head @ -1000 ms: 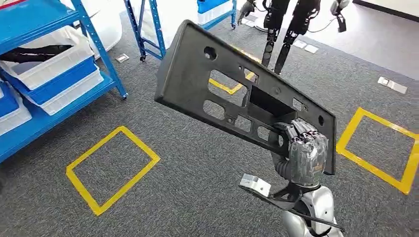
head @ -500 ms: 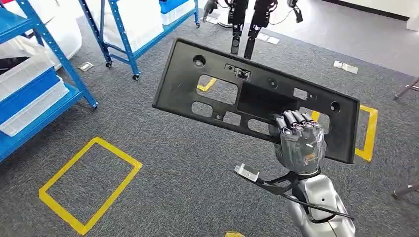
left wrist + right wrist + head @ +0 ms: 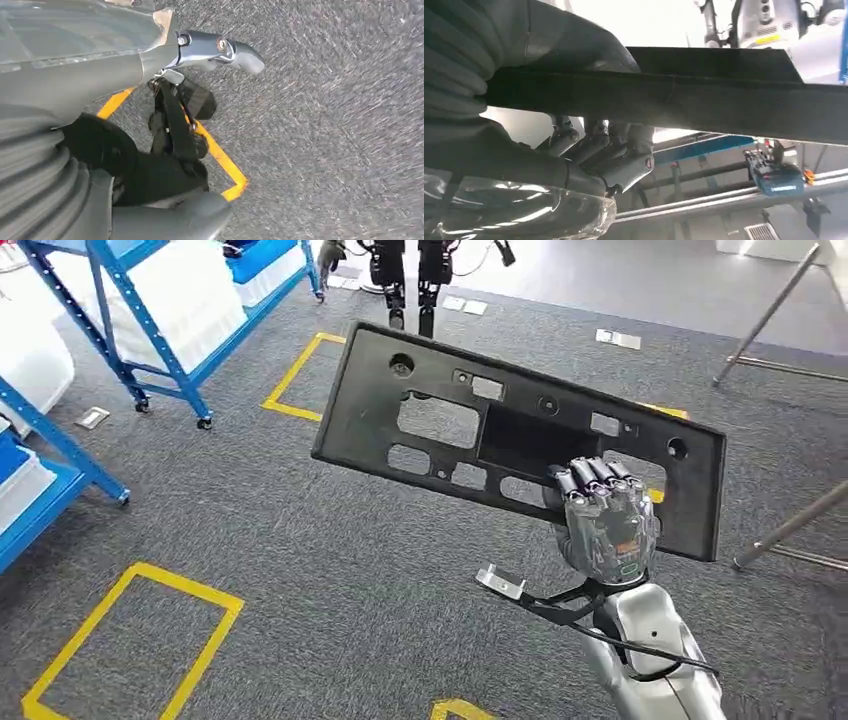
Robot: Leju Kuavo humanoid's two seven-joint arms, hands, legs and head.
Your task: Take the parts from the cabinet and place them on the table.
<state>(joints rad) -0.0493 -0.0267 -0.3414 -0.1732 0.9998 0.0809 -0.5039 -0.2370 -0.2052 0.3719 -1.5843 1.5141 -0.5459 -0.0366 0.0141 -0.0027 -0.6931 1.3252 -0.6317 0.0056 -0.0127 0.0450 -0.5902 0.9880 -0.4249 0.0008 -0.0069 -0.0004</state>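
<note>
While the right hand [image 3: 603, 523] gripped the black panel [image 3: 500, 435] by its lower edge, raised above the carpet [image 3: 300, 540], the carry called for a firm, level hold. The long overhang could swing. Whether the left hand [image 3: 150, 170] was open or closed could not be told.

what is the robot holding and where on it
The right hand grips a black panel by its lower edge, near the right end. The left hand hangs over the floor and looks to hold nothing.

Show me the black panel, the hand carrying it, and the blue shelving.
black panel [image 3: 380, 415], head view, upper left face.
right hand [image 3: 605, 520], head view, back of hand.
blue shelving [image 3: 110, 310], head view, upright post.
</note>
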